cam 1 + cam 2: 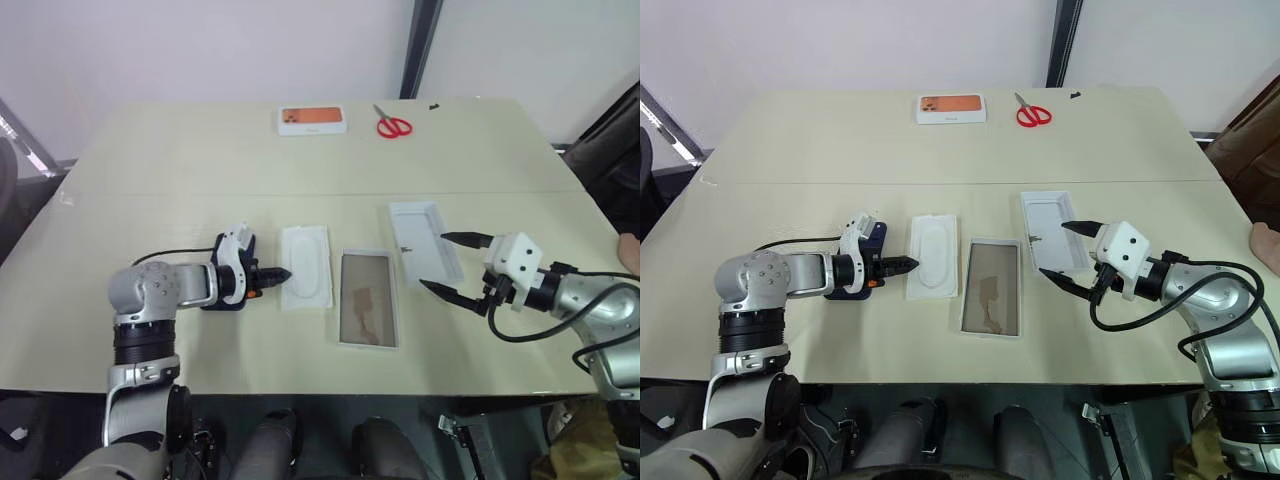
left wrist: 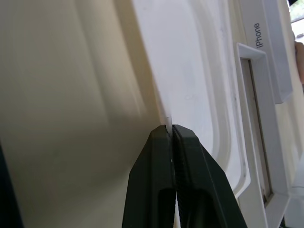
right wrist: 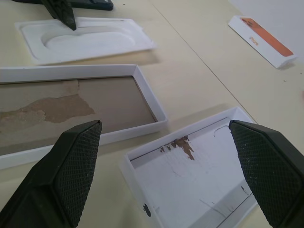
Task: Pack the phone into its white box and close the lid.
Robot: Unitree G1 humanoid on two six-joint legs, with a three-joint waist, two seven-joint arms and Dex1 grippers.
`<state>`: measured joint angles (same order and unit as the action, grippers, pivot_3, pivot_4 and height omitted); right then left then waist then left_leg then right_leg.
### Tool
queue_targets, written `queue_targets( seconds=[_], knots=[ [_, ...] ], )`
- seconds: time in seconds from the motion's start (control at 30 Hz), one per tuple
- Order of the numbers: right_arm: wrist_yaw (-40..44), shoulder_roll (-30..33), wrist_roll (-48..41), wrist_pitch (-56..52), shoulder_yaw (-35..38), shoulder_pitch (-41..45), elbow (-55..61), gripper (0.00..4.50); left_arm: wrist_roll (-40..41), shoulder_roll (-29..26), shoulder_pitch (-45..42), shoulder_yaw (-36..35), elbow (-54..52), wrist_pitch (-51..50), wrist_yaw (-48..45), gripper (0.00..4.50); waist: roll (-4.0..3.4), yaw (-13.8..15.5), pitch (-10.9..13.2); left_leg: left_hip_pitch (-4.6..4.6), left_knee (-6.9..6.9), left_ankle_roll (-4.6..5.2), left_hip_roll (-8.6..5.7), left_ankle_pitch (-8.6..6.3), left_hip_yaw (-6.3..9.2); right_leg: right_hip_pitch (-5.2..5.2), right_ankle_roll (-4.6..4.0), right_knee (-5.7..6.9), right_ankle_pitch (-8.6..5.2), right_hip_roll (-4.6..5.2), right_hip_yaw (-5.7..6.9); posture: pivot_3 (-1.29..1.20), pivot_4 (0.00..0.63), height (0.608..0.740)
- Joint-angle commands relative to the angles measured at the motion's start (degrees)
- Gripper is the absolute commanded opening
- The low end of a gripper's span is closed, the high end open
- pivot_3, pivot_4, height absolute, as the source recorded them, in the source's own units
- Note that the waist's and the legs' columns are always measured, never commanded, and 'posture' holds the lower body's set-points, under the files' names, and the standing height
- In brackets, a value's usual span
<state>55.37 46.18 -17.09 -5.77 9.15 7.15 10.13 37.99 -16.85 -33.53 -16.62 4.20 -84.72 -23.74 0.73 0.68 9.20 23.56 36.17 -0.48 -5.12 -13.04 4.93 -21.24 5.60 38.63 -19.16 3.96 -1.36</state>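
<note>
The dark navy phone lies flat on the table under my left hand, partly hidden by it. My left gripper is shut on the near left edge of the flat white insert; a white sliver sticks out between its fingertips. To the right of the insert lies the white box, empty, with a brownish torn floor. Further right is the lid, open side up, with a small dark mark inside. My right gripper hovers open over the lid's near end, holding nothing.
An orange-topped white box and red scissors lie at the table's far edge. A person's hand shows at the right border. Black cables trail from both wrists.
</note>
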Motion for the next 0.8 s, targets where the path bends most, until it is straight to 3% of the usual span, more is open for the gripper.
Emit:
queue_targets(
  seconds=[0.03, 0.33, 0.8],
  knots=[
    [-0.42, -0.09, -1.61, -0.90, 0.62, 1.29, 3.21, 4.50, 0.31, 0.13, -0.25, -1.01, -0.81, -1.19, 0.89, 0.04, 0.00, 0.00, 0.00, 0.00, 0.00, -0.01, 0.00, 0.00, 0.00, 0.00, 0.00, 0.00, 0.00, 0.00, 0.00, 0.00, 0.150, 0.734],
    [2.32, -0.89, -11.87, -12.28, -2.30, -2.82, 14.63, 4.50, 2.41, 1.78, -2.00, -5.90, -1.04, -0.54, 0.95, 0.04, 0.05, 0.01, 0.03, 0.00, -0.03, 0.03, 0.01, -0.02, 0.03, -0.02, 0.00, 0.00, 0.00, 0.00, 0.01, 0.00, 0.150, 0.734],
    [8.10, -2.07, -4.84, -11.71, -18.59, -0.65, 11.92, 4.50, 4.79, -0.15, -5.94, -7.22, -0.38, -0.80, -0.15, 0.04, 0.21, -0.04, 0.13, 0.01, -0.03, 0.01, 0.00, -0.01, 0.04, -0.06, 0.00, 0.00, 0.00, -0.02, 0.02, 0.00, 0.150, 0.734]
  ],
)
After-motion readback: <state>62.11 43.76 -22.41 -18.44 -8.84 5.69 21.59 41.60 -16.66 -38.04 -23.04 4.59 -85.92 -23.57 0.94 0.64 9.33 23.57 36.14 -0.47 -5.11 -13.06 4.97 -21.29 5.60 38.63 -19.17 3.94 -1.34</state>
